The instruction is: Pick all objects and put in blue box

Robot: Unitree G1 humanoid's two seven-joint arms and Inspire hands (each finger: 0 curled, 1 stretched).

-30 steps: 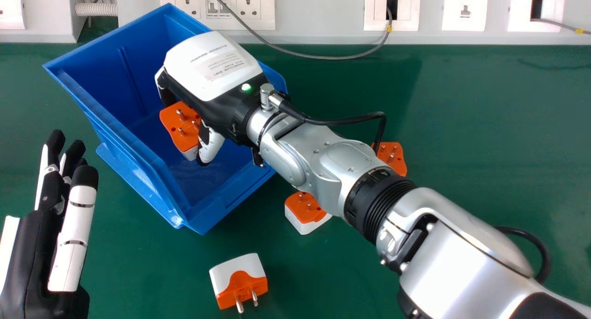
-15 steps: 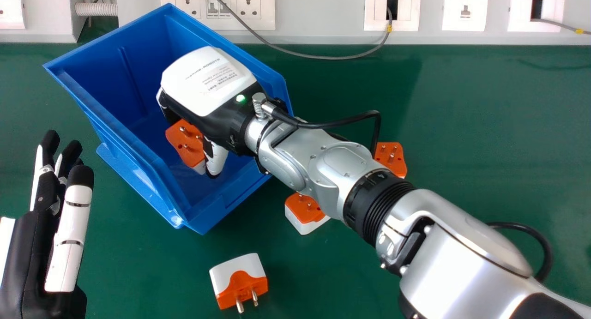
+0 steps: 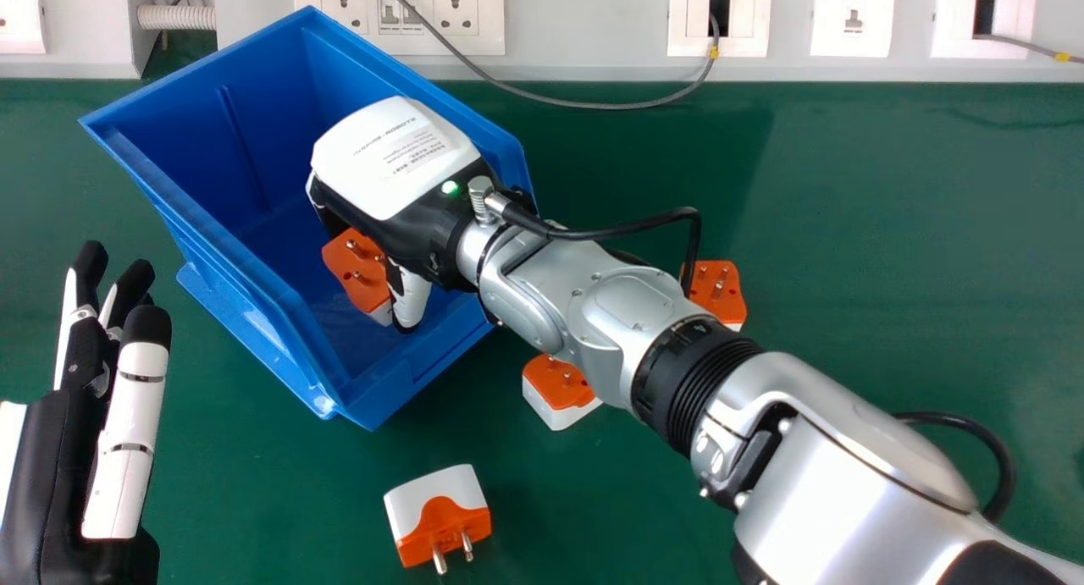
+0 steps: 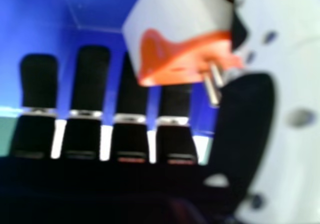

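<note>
My right hand (image 3: 394,166) is inside the blue box (image 3: 195,136), shut on an orange-and-white plug adapter (image 3: 357,272) whose pins face up. In the right hand view the adapter (image 4: 175,34) sits between the fingers and thumb of my right hand (image 4: 247,119), with the blue box wall (image 4: 30,14) behind. One adapter (image 3: 438,517) lies on the green table near the front, pins toward me. Another adapter (image 3: 559,392) lies right of the box, and a third adapter (image 3: 718,290) is partly hidden behind the right arm. My left hand (image 3: 59,449) is open at the lower left.
The right forearm (image 3: 593,306) crosses over the box's right edge and the table (image 3: 889,229). White sockets (image 3: 398,11) line the wall behind, with a grey cable (image 3: 593,105) drooping along the table's back edge.
My right hand moved toward the front of the box and then slightly right, with the adapter in it. My left hand stayed almost still. The adapters on the table stayed put.
</note>
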